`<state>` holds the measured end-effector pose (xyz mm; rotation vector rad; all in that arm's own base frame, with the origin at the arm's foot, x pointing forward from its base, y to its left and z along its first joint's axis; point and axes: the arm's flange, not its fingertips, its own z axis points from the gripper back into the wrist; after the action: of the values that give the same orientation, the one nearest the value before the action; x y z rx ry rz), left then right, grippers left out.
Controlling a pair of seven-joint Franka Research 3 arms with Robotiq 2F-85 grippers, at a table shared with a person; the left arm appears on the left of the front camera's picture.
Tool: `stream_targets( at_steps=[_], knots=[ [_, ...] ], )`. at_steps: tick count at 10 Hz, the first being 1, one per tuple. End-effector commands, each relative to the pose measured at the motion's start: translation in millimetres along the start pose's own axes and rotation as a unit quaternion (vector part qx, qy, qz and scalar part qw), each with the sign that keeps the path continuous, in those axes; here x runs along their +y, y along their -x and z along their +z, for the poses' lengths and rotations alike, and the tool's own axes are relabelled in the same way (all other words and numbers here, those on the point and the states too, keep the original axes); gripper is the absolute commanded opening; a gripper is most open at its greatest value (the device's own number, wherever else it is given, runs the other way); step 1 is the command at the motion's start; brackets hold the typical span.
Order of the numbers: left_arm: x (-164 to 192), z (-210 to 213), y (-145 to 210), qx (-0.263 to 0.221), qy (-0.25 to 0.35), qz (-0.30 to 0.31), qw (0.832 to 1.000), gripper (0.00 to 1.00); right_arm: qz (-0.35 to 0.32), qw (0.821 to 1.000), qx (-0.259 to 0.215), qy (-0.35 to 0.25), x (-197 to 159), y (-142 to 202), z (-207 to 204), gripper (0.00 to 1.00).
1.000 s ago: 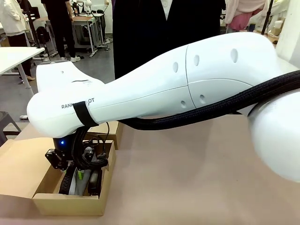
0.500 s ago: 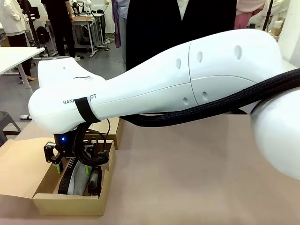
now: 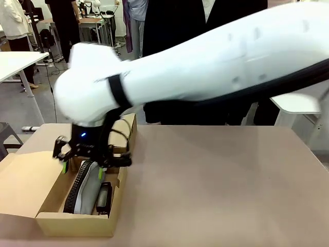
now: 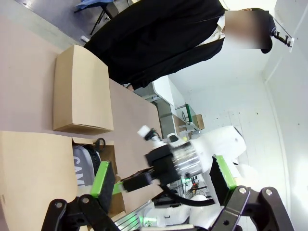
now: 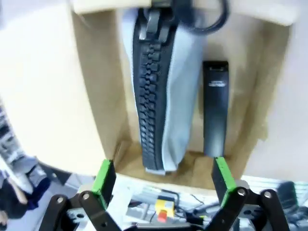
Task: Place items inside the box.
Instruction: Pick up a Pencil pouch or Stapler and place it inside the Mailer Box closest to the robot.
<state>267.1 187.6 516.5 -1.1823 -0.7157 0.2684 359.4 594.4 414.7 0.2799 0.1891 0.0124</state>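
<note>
Right tool (image 3: pixel 82 170) higher above box (image 3: pixel 77 225) on table (image 3: pixel 216 175)

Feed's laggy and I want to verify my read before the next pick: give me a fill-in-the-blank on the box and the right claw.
1. The grey pencil case lies inside the cardboard ____.
2. Beside it lies a black ____.
3. The right claw hangs above them with its jaws ____, holding nothing.
Missing words: box; stapler; open.
</note>
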Motion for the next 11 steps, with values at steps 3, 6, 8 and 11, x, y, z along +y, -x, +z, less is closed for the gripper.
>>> stream_targets(
  at_steps=[3, 6, 8, 11],
  knots=[
    [-0.5, -0.2, 0.1, -0.006, 0.012, -0.007, 1.0, 1.0, 0.002, 0.971, 0.013, -0.239, -220.9, 76.2, 73.1, 1.0],
    [-0.5, -0.2, 0.1, -0.006, 0.012, -0.007, 1.0, 1.0, 0.0, 0.935, 0.003, -0.354, -316.7, 82.8, 70.6, 1.0],
    [-0.5, -0.2, 0.1, -0.006, 0.012, -0.007, 1.0, 1.0, -0.033, 0.924, 0.028, -0.379, -325.2, 69.7, 57.4, 1.0],
    [-0.5, -0.2, 0.1, -0.006, 0.012, -0.007, 1.0, 1.0, -0.019, 0.925, 0.004, -0.38, -318.4, 66.0, 76.0, 1.0]
  ],
)
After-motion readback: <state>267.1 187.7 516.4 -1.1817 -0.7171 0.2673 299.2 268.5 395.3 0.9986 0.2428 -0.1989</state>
